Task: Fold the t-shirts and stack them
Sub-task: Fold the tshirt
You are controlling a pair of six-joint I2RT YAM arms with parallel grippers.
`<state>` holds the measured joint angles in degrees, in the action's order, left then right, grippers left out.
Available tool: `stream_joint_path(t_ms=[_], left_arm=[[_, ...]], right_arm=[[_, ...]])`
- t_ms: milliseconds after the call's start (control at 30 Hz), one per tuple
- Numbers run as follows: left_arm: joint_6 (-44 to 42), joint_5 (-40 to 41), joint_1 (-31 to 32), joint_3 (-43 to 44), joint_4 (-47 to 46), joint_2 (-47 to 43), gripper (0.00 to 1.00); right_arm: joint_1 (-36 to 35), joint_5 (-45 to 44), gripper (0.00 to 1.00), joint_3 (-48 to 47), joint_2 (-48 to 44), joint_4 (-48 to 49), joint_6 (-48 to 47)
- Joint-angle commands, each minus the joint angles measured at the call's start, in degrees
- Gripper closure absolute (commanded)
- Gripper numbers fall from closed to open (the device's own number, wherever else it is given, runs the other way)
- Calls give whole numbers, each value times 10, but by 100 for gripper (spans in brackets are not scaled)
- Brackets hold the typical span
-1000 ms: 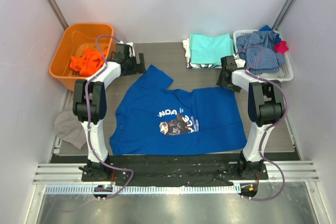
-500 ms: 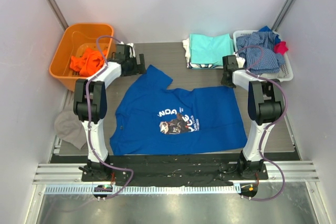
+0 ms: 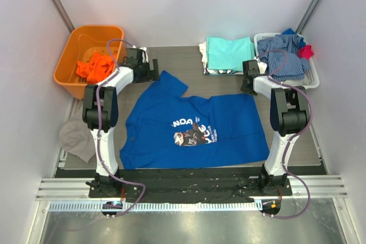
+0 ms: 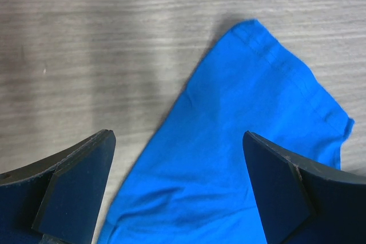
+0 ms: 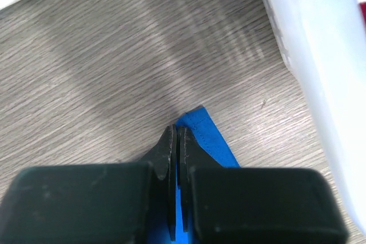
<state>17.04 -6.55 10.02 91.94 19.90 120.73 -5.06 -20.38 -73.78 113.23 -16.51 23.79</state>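
A royal blue t-shirt (image 3: 194, 127) with a chest print lies spread flat mid-table. My right gripper (image 3: 249, 88) is at its far right corner, and in the right wrist view the gripper (image 5: 177, 131) is shut on that blue corner (image 5: 210, 138), pinched between the jaws. My left gripper (image 3: 154, 73) hovers over the far left sleeve, and in the left wrist view this gripper (image 4: 177, 135) is wide open, the sleeve (image 4: 240, 130) lying flat between its fingers (image 4: 74, 187). An aqua t-shirt (image 3: 229, 53) sits folded on a white one at the back. An orange t-shirt (image 3: 94, 67) lies in the bin.
An orange bin (image 3: 68, 55) stands at the back left. A white basket (image 3: 311, 78), seen as a white wall (image 5: 320, 55) in the right wrist view, holds a checked garment (image 3: 283, 55) and a red cloth (image 3: 307, 51). A grey cloth (image 3: 74, 138) hangs off the table's left edge.
My right gripper has closed its jaws on the blue shirt's far right corner. The left arm and the shirt have hardly moved.
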Motion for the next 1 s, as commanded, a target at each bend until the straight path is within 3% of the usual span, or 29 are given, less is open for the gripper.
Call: stream_joint_path(t_ms=[0, 333, 567, 967], left_arm=[[-7, -10, 2, 56, -20, 40, 0], [-35, -6, 22, 208, 8, 133, 0], [-51, -19, 43, 262, 23, 180, 1], [-57, -18, 51, 265, 45, 201, 30]], right_arm=[[6, 6, 99, 11, 1, -19, -7], [6, 22, 99, 7, -9, -21, -4], [6, 29, 99, 3, -13, -22, -3], [6, 33, 99, 1, -18, -23, 0]])
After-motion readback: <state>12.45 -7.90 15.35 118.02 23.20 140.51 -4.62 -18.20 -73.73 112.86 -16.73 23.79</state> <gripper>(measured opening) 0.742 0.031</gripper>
